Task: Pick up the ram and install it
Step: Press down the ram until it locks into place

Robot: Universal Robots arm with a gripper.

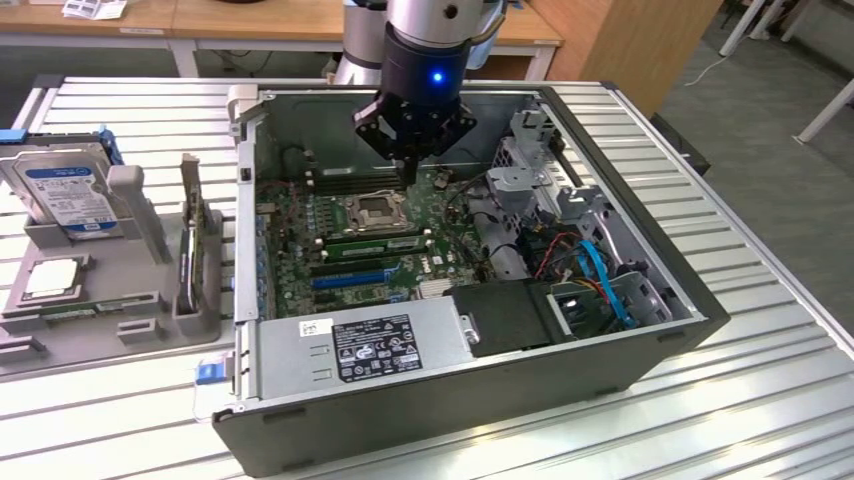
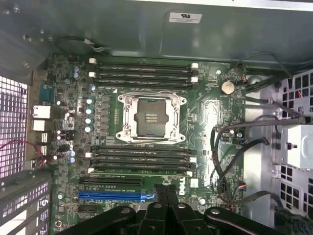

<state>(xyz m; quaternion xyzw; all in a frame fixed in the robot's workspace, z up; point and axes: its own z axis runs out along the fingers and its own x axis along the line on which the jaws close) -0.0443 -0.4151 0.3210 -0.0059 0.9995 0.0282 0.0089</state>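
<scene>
The arm (image 1: 424, 25) is a thick round tube, silver-grey at the top, with a black sleeve-like section below it. A small blue light (image 1: 437, 75) glows on the front of that black section — a single bright dot. Beneath sits the gripper (image 1: 412, 150), all black, built of angular linked bars. In the wrist view the gripper (image 2: 166, 196) shows matte black bars with round pivot pins — no markings visible.

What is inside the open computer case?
A green motherboard with an empty processor socket and memory slots, a labelled power supply, and blue cables. The shut hand hangs over the board, covering the patch directly beneath it in the exterior view.
</scene>
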